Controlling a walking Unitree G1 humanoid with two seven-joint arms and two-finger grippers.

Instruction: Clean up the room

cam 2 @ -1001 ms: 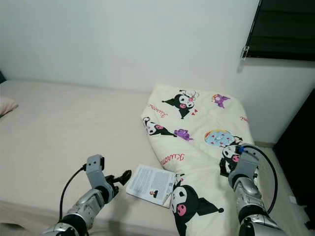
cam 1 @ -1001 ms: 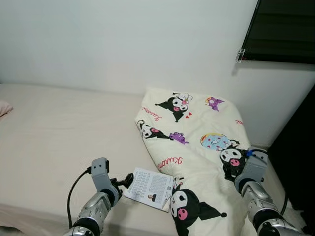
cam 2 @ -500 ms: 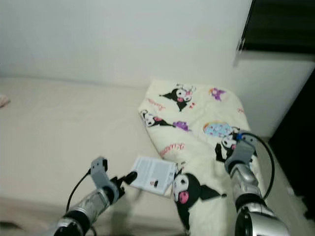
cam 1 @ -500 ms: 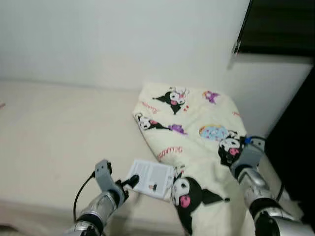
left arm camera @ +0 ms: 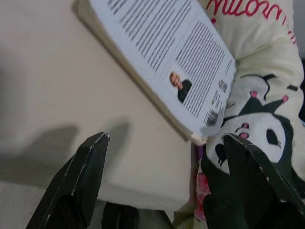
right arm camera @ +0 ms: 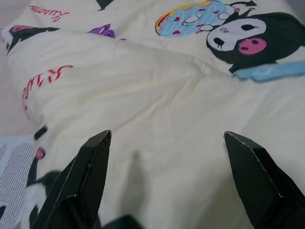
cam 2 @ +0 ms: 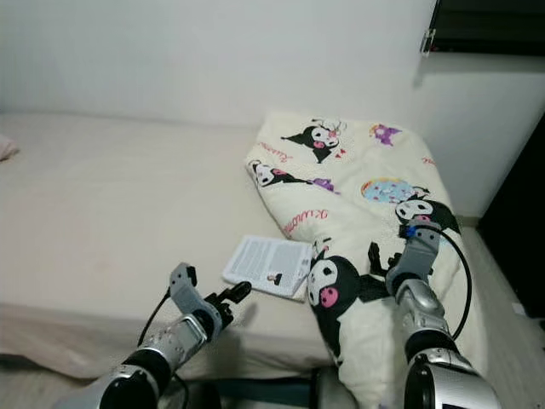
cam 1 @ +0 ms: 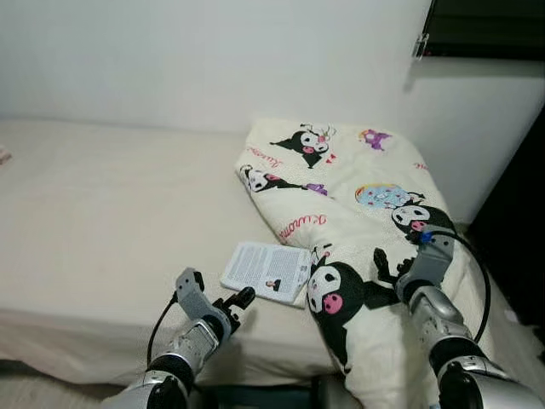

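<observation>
A thin white book (cam 1: 266,270) with printed text lies flat on the bed (cam 1: 102,213), its right edge against a cream cartoon-print blanket (cam 1: 358,213). My left gripper (cam 1: 240,300) hovers open just short of the book's near edge; in the left wrist view the book (left arm camera: 167,71) lies beyond the spread fingers (left arm camera: 78,181). My right gripper (cam 1: 385,262) is open low over the blanket, and the right wrist view has blanket folds (right arm camera: 157,105) between its fingers (right arm camera: 81,186).
The blanket drapes over the bed's right end toward the floor. A white wall runs behind the bed, with a dark window (cam 1: 485,25) at the upper right and dark furniture (cam 1: 524,213) along the right edge. The bed's left half is bare mattress.
The camera has tilted down and pulled back, so the bed's front edge shows. My left gripper sits lower, just off the book's near edge. My right gripper has sunk but still hovers over the blanket.
</observation>
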